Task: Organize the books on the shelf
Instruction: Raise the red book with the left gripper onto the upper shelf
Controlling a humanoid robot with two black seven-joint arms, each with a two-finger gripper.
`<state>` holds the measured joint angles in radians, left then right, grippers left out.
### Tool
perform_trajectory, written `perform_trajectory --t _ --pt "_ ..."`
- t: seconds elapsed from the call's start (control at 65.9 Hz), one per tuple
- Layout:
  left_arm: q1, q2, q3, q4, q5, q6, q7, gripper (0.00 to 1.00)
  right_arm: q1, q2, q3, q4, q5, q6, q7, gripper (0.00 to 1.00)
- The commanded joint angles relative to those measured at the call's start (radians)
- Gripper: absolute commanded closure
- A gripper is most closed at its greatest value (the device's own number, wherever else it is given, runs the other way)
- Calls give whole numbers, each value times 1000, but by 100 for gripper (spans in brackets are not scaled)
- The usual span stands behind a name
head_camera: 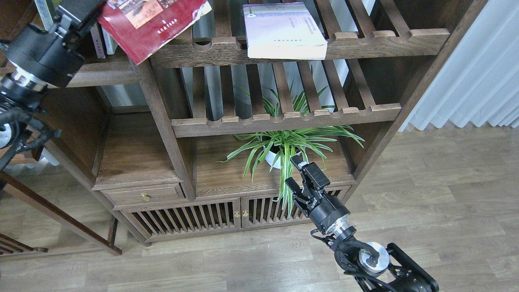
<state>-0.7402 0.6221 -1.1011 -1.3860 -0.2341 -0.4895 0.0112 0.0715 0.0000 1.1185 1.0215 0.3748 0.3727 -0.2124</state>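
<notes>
The red book (152,24) is hanging tilted at the top left of the head view, its lower corner dipping below the front rail of the upper slatted rack (284,52) and its far edge running out of frame, while the left gripper (81,16) is pinching it at its left edge, the fingers closed onto the cover. Just beside it to the left, the solid dark shelf (101,71) is carrying a few upright volumes (106,40), only partly visible behind the arm. To the right, the white book (284,32) with its pale lavender band is lying flat on the rack, its near edge jutting over the notched rail; the 3rd book is not in view. Judging by this, the step in hand looks like carrying the red book across to the solid shelf, with the white 1 yet to be handled. The next move is likely calling for turning the book upright and sliding it in next to the standing volumes without catching the post (162,117) between the 2 bays. Lower down, the right gripper (298,174) is hovering empty with its fingers spread, near the leaves of a potted spider plant (284,146) standing on the cabinet top (227,170).
</notes>
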Motion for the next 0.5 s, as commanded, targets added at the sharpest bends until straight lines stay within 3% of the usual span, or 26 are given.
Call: perform_trajectory --t 0.0,0.486 --pt "-27 53 -65 2 -28 1 -28 100 1 0 0 -1 0 2 -1 1" --pt "-36 278 -105 4 -114 1 -79 100 2 0 -2 -3 -2 2 -1 1"
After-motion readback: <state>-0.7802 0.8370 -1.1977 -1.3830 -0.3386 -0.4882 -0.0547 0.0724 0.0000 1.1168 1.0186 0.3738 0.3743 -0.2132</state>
